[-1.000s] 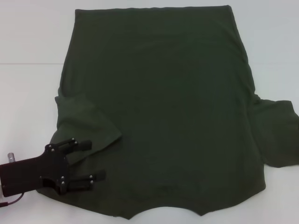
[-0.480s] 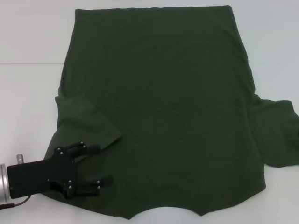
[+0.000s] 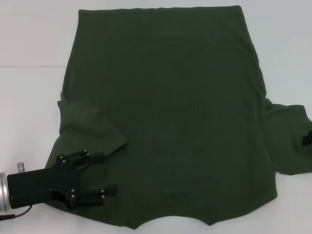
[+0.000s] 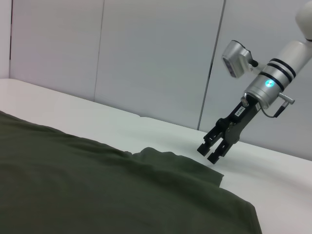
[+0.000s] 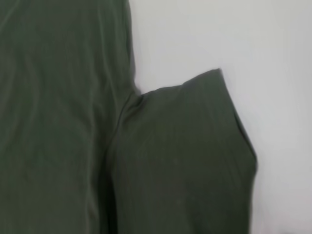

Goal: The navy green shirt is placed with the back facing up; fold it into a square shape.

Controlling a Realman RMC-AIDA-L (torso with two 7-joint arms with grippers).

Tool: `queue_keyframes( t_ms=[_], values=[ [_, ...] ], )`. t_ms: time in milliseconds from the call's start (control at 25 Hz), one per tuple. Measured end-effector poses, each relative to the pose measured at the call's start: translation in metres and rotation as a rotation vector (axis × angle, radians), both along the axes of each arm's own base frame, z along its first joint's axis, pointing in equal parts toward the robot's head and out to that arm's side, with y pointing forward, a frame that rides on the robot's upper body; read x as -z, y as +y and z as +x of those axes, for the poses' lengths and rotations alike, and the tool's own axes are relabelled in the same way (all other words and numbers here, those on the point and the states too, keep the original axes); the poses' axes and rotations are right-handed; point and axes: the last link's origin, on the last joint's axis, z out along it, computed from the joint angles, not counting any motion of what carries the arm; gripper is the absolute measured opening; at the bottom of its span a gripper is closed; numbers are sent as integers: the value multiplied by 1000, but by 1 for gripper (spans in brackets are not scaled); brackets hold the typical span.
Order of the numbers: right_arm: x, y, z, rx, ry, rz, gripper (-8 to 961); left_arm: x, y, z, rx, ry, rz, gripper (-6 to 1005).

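Left gripper [image 3: 100, 176] sits down at about seven o'clock in the head view, fingers spread apart, one finger up by the folded-in sleeve, the other lower toward the shoulder edge, nothing between them that I can see. It hovers over or rests on the cloth there; contact is hard to call.

Out from there, the left sleeve [image 3: 87, 127] lies folded in over the body of the navy green shirt [image 3: 170, 107], a loose flap at eight o'clock. The shirt itself fills the middle of the white table [image 3: 29, 44], plain back up, collar at six o'clock nearest the robot, hem at twelve.

Over at three o'clock, the right sleeve [image 3: 287, 139] lies flat, sticking out past the body, not yet folded. The right gripper [image 4: 214, 148], seen from the left wrist view, hangs just above that sleeve's outer edge with its fingers parted, holding nothing; in the head view only a dark sliver of it shows at the frame edge.

So my read: one sleeve tucked, early days. Right sleeve looks like the next job, then the body folds to bring it down to a square.
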Motion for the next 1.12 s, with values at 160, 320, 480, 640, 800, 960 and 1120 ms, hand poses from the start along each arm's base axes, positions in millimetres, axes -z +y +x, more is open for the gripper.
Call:
queue_keyframes(
  t_ms=[160,320,480,640,800,960,1120],
  values=[
    [1,5,-4,-13,-6,2,915,0,1,1,3,-3,-1,902],
    [5,7,-4,-20,-18,-3,915,0,1,1,3,-3,0,901],
    [13,9,-6,-30,-19,-14,915,-1,3,1,-4,-4,4,900],
    [18,12,-7,-34,-24,-21,915,-1,3,2,-5,-5,8,898],
    [18,13,-7,-38,-33,-19,915,-1,4,1,-6,-4,9,897],
    [19,15,-7,-41,-37,-17,915,-1,4,1,-7,-3,9,896],
    [22,16,-8,-45,-37,-22,916,-1,4,1,-8,-1,7,895]
  ],
)
